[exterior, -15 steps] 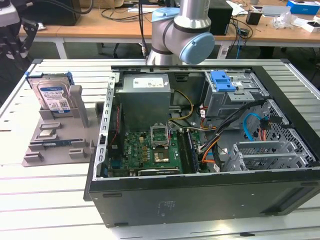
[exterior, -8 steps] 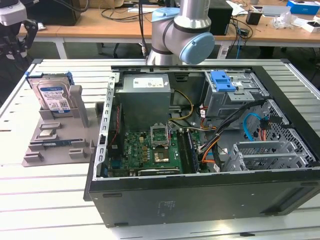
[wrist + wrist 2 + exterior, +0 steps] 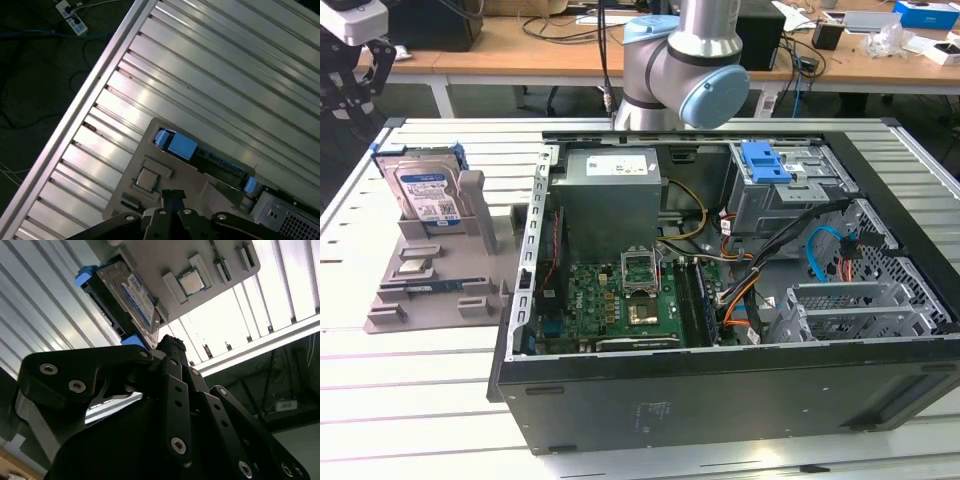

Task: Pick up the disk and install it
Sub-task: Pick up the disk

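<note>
Pointing down toward the disk (image 3: 129, 294) upright in its grey holder (image 3: 165, 260), the claw (image 3: 167, 343) is pressed together, empty.

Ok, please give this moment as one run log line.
silver rectangular hard drive with blue rails: upright in grey plastic holder | gripper: apart from drive | black computer case: open

print on the disk (image 3: 428, 195) is unreadable.
</note>
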### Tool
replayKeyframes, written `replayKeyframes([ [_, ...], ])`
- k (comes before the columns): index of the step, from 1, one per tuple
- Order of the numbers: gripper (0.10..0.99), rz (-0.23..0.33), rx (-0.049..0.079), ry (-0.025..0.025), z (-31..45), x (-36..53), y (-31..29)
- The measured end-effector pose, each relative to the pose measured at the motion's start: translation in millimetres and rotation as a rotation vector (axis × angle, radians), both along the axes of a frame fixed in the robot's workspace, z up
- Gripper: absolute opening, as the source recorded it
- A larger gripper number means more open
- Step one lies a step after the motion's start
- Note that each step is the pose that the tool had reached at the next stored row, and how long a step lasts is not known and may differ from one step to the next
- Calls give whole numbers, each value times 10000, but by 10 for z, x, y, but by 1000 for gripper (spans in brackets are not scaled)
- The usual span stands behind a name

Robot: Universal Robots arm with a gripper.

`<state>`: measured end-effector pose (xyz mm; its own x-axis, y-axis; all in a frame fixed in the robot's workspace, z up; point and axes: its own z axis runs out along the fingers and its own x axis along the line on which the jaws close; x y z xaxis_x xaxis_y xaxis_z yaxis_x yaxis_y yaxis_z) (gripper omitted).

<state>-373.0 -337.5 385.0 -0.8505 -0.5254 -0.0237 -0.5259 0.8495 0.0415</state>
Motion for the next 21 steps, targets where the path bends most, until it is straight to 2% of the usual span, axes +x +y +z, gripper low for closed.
replayKeyframes([
  [2,106,554,-1,0,0,0,0],
  [6,106,1310,0,0,0,0,1],
  [21,106,3939,0,0,0,0,2],
])
